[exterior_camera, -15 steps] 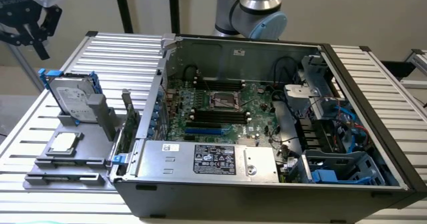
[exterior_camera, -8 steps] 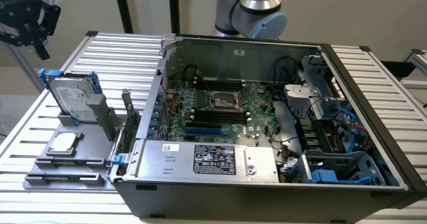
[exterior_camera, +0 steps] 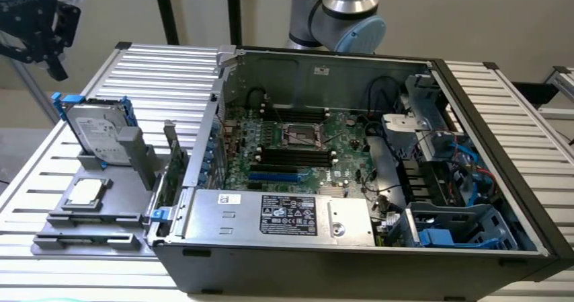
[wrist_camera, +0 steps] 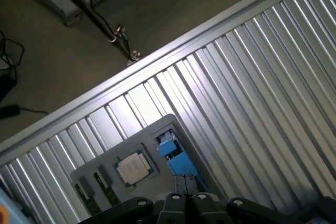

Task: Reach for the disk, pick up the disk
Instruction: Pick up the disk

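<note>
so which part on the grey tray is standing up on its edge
The disk, silver with a blue frame, stands upright in its slot; the square chip lies flat.

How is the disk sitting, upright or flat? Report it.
Upright, slightly tilted: the disk stands on edge in the grey holder, label face showing, while the chip lies flat beside it.

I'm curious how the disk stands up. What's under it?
A grey holder on the slatted table props the disk up on edge. The disk's bottom edge is hidden inside the holder's slot.
</note>
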Robot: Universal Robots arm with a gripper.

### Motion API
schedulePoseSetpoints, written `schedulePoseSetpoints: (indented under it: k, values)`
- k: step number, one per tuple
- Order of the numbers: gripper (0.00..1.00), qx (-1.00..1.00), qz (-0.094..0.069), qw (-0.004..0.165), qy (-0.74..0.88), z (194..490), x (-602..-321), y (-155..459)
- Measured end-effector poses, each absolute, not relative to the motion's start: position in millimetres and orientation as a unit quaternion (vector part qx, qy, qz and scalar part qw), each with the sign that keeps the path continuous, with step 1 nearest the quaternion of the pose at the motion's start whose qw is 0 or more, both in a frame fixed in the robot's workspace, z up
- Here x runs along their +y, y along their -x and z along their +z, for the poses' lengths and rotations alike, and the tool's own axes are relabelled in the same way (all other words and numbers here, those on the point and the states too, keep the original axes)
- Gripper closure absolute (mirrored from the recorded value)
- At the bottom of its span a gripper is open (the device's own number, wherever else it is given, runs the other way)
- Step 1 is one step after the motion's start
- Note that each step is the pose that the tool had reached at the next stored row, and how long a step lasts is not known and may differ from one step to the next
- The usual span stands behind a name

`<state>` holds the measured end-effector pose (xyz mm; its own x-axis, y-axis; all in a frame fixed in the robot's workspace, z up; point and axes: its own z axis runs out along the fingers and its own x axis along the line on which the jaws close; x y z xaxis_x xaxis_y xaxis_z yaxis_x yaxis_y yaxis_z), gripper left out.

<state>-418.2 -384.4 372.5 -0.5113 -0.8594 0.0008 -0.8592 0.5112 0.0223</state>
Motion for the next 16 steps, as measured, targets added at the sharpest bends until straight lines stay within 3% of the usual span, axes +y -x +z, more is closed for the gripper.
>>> schedulePoseSetpoints:
  k: [16]
  values:
    - [0.89,-0.799,-0.009,0.007,-0.601,370.9,-384.4,418.1]
